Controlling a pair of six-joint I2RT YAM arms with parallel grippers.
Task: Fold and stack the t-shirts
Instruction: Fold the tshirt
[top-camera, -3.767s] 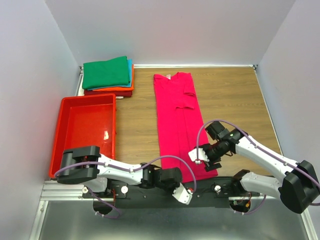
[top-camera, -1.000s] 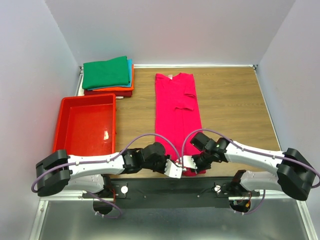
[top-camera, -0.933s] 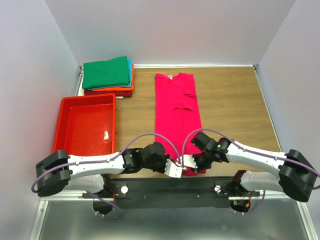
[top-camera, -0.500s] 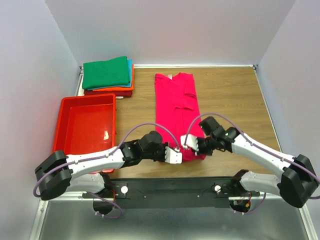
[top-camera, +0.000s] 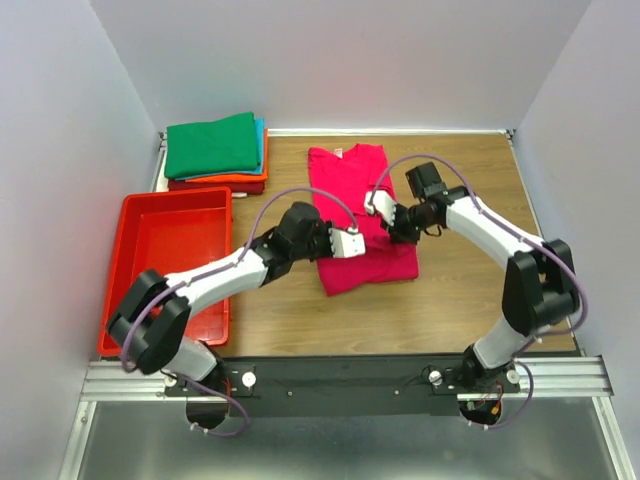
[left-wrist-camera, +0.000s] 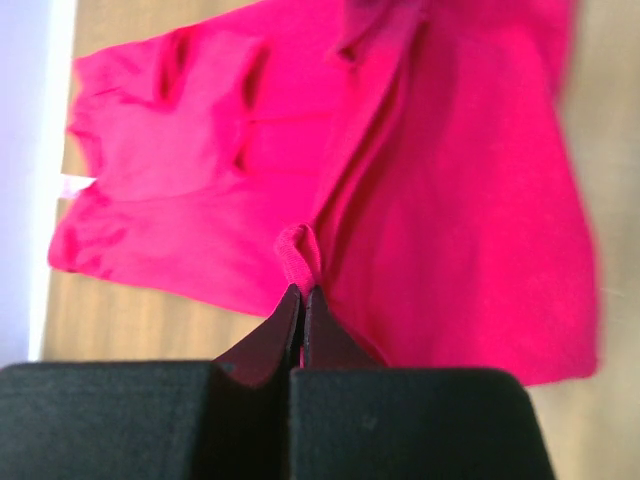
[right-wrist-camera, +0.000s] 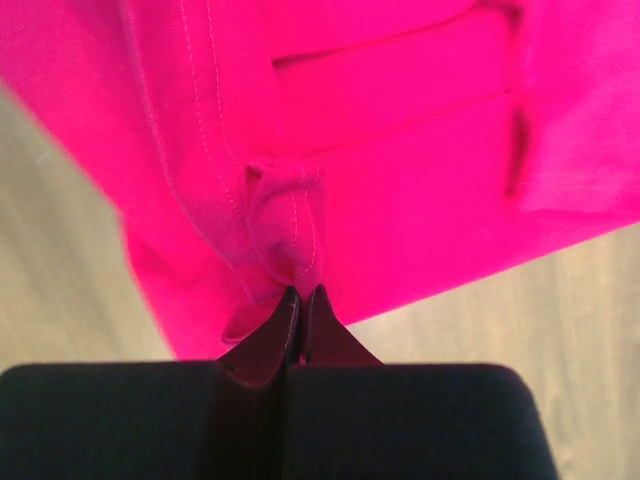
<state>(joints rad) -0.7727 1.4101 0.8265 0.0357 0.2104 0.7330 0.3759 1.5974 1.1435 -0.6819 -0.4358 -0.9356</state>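
The left end effector is clamped shut on a small pinch of hem. The right end effector is likewise closed on a puckered fold of the same edge. Both hang over the middle of the magenta t-shirt, which lies on the table, well right of the folded stack. The cloth looks light and limp and will likely sag between the two grips (the hem corners seem the sensible hold). The collar points to the far wall. The long axis runs near to far, with the near part doubled over.
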